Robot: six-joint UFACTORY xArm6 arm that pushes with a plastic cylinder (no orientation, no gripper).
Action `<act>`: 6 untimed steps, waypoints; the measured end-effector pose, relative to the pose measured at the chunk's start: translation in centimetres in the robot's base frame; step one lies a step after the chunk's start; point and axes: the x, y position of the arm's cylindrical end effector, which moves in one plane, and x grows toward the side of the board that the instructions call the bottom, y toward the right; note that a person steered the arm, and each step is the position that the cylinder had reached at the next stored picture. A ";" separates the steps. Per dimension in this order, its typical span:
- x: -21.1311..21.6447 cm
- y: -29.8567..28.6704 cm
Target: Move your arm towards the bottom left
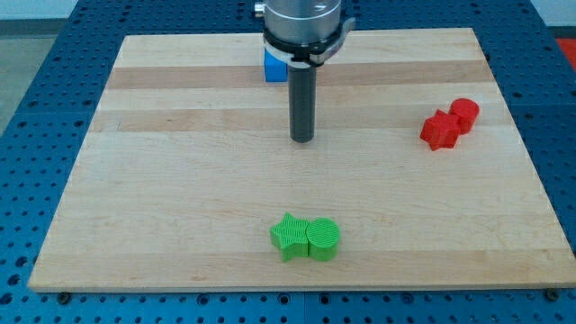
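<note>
Surroundings: a blue block sits at the upper centre of the frame, partly hidden behind the arm's housing; a red star block touches a red cylinder at right; a green star block touches a green cylinder at lower centre.
Tool: my tip holds nothing and stands well apart from every block, just below the blue one.
Axis: rod upright, its long axis vertical.
Path: bare wood lies toward the lower left.
Surface: pale wooden board on a blue perforated table; the green blocks' tops are ridged.
</note>
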 end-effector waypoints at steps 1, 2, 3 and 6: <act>0.0 -0.3; 0.0 -0.4; 0.0 -0.4; 1.7 -1.3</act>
